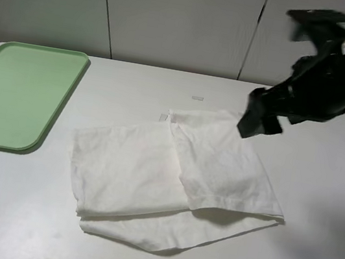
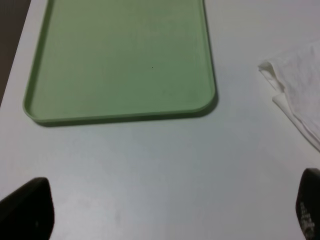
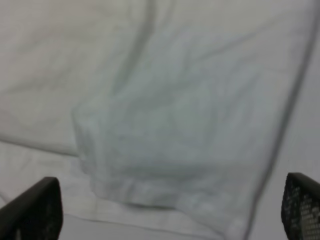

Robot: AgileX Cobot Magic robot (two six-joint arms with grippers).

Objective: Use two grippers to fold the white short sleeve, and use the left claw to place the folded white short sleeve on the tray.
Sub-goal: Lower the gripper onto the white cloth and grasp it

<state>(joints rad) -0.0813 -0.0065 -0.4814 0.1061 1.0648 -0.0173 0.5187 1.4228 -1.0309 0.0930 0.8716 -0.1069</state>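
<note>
Tray (image 1: 20,95) far left on counter (image 1: 316,257). My left claw (image 2: 167,210) hovers over bare counter near tray, fingers wide apart, holding nothing. White short sleeve (image 1: 172,175) lies mid-counter, partly folded, wrinkled, apart from tray. I judge it light, limp, droopy: pinch hemmed corners through all layers. Right claw (image 3: 166,209) hangs above the shirt's far right corner, spread, empty.

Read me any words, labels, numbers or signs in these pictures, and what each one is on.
None can be read. The flat light green plastic tray, the wrinkled off-white cloth T-shirt and the white table bear no writing; the small pale tape strip is too small to tell.
</note>
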